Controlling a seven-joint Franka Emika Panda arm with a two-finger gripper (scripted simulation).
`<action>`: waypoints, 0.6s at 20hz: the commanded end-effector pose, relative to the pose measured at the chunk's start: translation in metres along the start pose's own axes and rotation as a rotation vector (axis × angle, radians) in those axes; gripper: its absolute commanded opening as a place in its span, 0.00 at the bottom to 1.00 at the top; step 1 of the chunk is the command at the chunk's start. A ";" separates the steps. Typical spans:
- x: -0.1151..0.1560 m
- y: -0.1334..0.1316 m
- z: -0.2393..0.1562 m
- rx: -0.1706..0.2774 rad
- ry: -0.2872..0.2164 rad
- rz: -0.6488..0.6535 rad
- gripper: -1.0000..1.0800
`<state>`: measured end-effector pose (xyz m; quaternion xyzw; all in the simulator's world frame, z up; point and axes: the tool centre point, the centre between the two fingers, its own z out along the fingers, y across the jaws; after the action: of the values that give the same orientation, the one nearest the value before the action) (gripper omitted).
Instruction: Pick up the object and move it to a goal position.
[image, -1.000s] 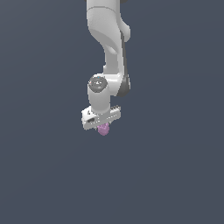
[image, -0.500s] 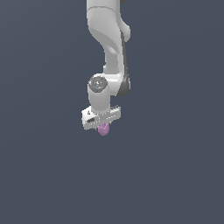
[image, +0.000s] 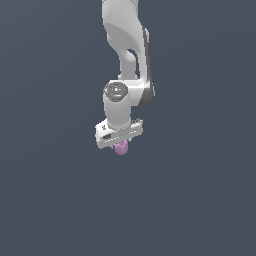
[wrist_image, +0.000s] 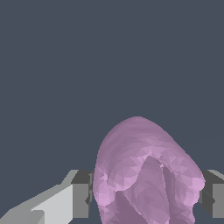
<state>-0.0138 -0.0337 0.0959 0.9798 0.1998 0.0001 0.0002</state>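
The object, a small lumpy pink-purple blob (image: 121, 148), hangs just under the white gripper (image: 120, 145) in the exterior view, near the picture's middle. In the wrist view the blob (wrist_image: 144, 170) fills the space between the two fingers (wrist_image: 81, 192), which press on its two sides. The gripper is shut on the blob. The white arm reaches down from the top of the exterior view. The fingertips are hidden behind the hand in the exterior view.
A plain dark grey-blue surface (image: 50, 200) fills the background in both views. No other objects, edges or goal marker show.
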 end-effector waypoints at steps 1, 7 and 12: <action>0.011 -0.004 -0.015 0.000 0.001 0.000 0.00; 0.044 -0.016 -0.057 0.000 0.001 -0.001 0.00; 0.074 -0.026 -0.096 0.000 0.001 -0.001 0.00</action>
<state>0.0371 0.0130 0.1801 0.9797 0.2003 0.0006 0.0002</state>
